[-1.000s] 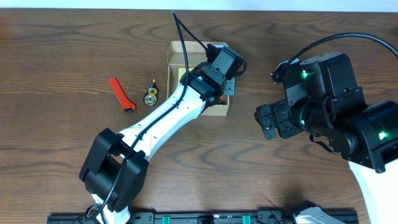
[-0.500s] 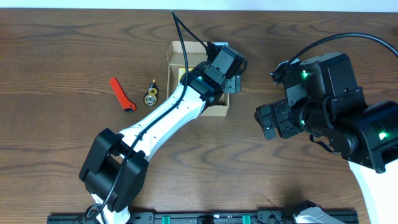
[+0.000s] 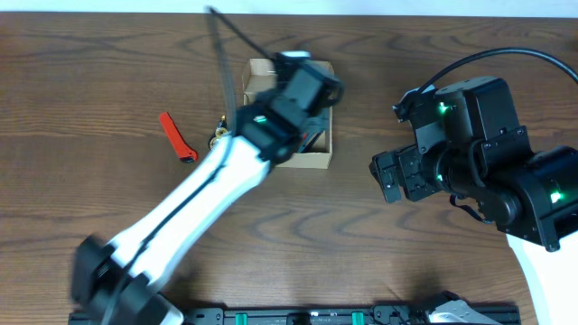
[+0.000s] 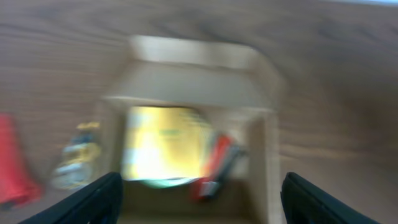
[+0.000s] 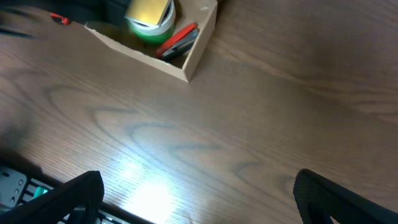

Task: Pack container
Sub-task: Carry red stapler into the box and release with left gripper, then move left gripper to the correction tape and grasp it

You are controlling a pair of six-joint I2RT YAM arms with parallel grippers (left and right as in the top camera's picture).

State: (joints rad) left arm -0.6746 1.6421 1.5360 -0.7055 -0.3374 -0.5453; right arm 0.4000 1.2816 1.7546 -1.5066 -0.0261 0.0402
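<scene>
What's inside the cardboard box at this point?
Inside the container, the right wrist view shows a yellow-topped roll with a green side and a red item and a black item beside it. Anything beneath them, or in the part cut off by the frame, is hidden.

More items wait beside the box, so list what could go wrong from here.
1. The left arm shows motion blur right over the container; a clip could shove the box.
2. The red tool and small yellow item lie close together; the open left pincer may knock one while taking the other.
3. The tape roll already fills much of the box.
</scene>
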